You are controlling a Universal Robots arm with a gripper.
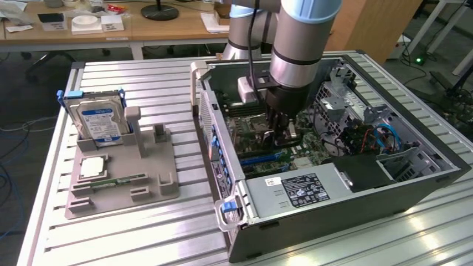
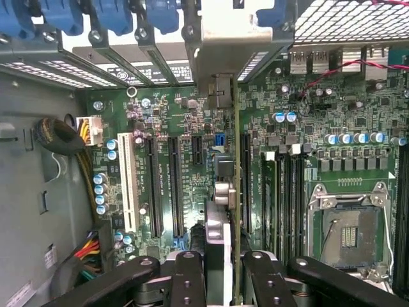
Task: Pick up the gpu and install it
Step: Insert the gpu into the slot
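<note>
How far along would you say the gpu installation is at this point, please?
Pickup looks done: the gripper is down inside the open computer case, shut on the gpu, which stands edge-on over the motherboard with its bracket at the rear slots. Whether the card is fully seated cannot be told.

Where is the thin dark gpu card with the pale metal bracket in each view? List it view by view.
Exterior view: the thin dark gpu card sits under the gripper inside the open computer case, mostly hidden.
Wrist view: the card is edge-on, clamped in the gripper, over the expansion slots.
Shared landmark: the green motherboard.
</note>
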